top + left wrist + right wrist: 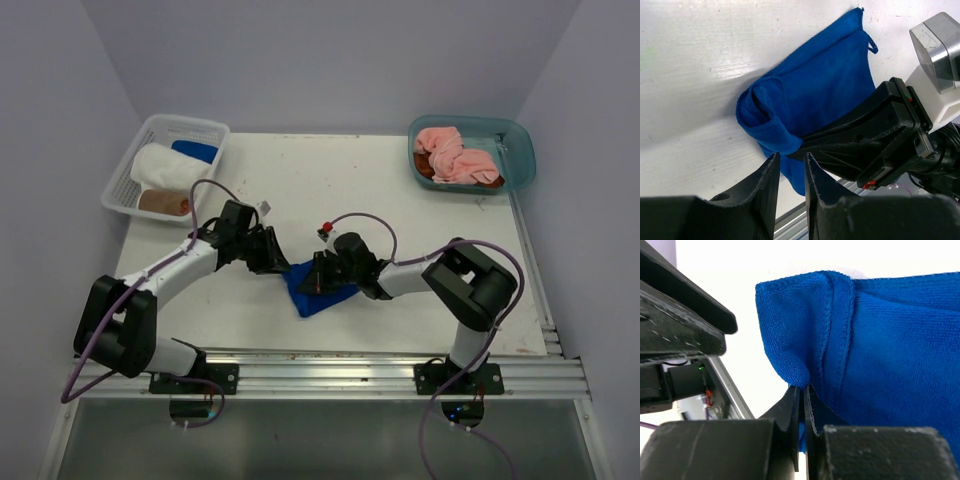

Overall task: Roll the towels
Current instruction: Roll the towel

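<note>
Dead centre on the counter (400, 200), a touch toward 6 o'clock, is the blue towel (815, 85). It lies mostly flat, with the edge nearest my left arm folded up and over into a fat little roll.

My right hand (801, 390) reaches in from the towel's 3 o'clock side. Its fingers are pressed together and a tuck of the blue cloth is pinched at the tips, right where the folded-over edge bunches up. From the left wrist view you can see those fingers lying low across the towel and poking in under the fold.

My left hand (790, 162) sits at the towel's 10 o'clock side, tips right up against the rolled edge. The fingers are a little apart and I can see the counter through the slot, so nothing looks clamped there.

Off at 10 o'clock is the white mesh basket (215, 130), holding a rolled white towel (160, 165), a second blue towel (195, 150) and a brown towel (163, 203). Over at 2 o'clock the teal tub (520, 150) has a pink towel (455, 155) heaped in it, not rolled.
</note>
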Tool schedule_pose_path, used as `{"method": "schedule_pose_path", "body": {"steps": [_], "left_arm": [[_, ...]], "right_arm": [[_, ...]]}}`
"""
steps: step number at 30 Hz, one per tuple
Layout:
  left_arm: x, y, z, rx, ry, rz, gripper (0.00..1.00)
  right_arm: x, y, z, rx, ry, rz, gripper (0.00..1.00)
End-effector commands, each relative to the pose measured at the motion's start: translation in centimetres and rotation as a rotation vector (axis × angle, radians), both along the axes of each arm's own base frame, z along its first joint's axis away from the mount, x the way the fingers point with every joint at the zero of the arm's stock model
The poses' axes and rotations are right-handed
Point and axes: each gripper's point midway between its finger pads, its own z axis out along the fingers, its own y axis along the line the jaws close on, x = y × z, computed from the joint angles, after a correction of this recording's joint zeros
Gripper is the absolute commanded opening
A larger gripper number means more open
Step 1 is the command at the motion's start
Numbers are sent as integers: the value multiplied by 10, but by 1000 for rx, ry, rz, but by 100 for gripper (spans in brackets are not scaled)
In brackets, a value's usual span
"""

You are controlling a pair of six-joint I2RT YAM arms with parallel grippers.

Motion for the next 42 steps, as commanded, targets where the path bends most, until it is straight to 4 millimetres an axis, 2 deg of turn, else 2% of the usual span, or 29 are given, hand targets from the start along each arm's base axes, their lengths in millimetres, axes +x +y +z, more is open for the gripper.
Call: {"method": "schedule_pose_path", "body": {"steps": [1,6,19,26,27,28,29,31,32,33,35,36,37,39,42], "left_arm": [[4,-14,3,-60,-35,-61,28],[6,-19,-7,-58,-18,-79,27],[20,-28,-25,-17,-7,-96,25],[18,-27,-53,10,62,-95,23],[19,-29,-53,2,61,-99,22],[18,-29,-57,1,72,-102,22],[18,-31,-57,-6,74,-105,22],[18,-32,-57,-13,80,-110,22],[19,-32,-57,-13,79,-110,22],[19,-33,-56,-14,79,-114,22],[20,-33,-55,-13,77,-114,22],[19,-33,-55,-12,79,-114,22],[19,-32,-55,-13,78,-114,22],[17,-32,-55,-11,83,-116,22],[15,-31,-54,-10,88,-118,21]], "right_arm": [[3,6,9,82,16,9,0],[1,2,-3,110,70,1,0],[8,-7,-7,89,68,-18,0],[13,-18,-11,-19,48,-41,0],[14,-21,-11,-40,43,-43,3],[13,-27,-16,-84,50,-55,13],[13,-30,-11,-99,24,-48,18],[10,-42,-15,-161,29,-54,23],[14,-48,-15,-195,5,-82,24],[17,-52,-4,-195,-26,-100,26],[21,-62,2,-231,-64,-139,38],[23,-62,18,-218,-104,-148,41],[22,-64,22,-235,-116,-149,48],[23,-62,34,-251,-168,-147,50],[19,-50,49,-267,-224,-104,52]]}}
